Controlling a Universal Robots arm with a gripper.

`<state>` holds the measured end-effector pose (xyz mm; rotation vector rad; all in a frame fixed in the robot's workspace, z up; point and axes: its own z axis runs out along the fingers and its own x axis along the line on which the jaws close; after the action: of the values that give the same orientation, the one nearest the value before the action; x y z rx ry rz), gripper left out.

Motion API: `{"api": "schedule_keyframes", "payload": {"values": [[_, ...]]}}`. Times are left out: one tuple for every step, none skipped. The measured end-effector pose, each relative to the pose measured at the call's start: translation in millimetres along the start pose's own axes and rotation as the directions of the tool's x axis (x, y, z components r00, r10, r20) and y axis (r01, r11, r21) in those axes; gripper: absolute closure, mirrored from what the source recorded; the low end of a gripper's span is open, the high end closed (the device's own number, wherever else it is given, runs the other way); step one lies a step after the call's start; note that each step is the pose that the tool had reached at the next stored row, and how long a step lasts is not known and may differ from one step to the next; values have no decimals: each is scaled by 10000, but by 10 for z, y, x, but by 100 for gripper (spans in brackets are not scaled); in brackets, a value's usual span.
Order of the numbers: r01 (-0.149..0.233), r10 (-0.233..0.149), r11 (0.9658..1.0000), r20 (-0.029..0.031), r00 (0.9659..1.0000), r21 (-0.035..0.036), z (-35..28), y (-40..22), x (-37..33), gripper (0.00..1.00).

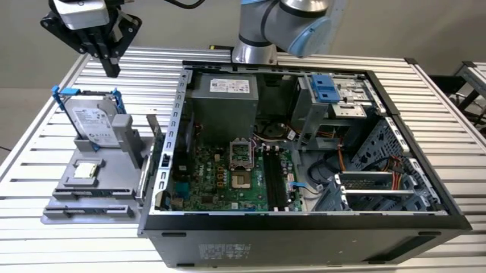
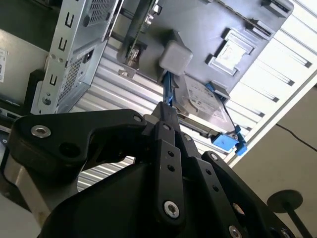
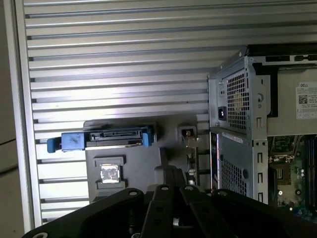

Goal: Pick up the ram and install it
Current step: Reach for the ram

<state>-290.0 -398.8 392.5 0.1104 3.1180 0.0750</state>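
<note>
My gripper [image 1: 112, 69] hangs high over the table's far corner at the exterior view's left, fingers pointing down, pressed together and holding nothing. Both wrist views show the black fingers [image 2: 163, 116] closed tip to tip [image 3: 171, 174]. Below and nearer the case, an expansion card with a metal bracket stands on end at the edge of the grey fixture [image 1: 91, 196]. It appears edge-on in both wrist views [image 2: 132, 47] [image 3: 189, 148]. Inside the open computer case [image 1: 304, 222], the long black memory slots [image 1: 275, 181] lie on the green motherboard [image 1: 216, 182].
A silver hard drive with blue rails [image 1: 95, 122] stands upright on the fixture, directly under the gripper's side of the table. A small chip [image 1: 86, 169] rests in a fixture pocket. The case's metal wall [image 1: 176, 114] rises beside the fixture. The arm's base [image 1: 254, 51] stands behind the case.
</note>
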Motion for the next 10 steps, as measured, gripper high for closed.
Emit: {"api": "schedule_keyframes", "payload": {"values": [[0, 0, 10000, 0, 10000, 0, 0, 0, 0, 100], [0, 0, 10000, 0, 10000, -1, 0, 0, 0, 100], [0, 0, 10000, 0, 10000, -1, 0, 0, 0, 100], [0, 0, 10000, 1, 10000, 0, 0, 0, 0, 100], [0, 0, 10000, 0, 10000, -1, 0, 0, 0, 100], [0, 0, 10000, 1, 10000, 0, 0, 0, 0, 100], [0, 0, 10000, 1, 10000, 0, 0, 0, 0, 100], [0, 0, 10000, 2, 10000, 0, 0, 0, 0, 100], [-3, 3, 10000, 2, 10000, 1, -1, -1, 23, 100], [-2, 2, 10000, 2, 10000, -1, -1, -3, 48, 100]]}}
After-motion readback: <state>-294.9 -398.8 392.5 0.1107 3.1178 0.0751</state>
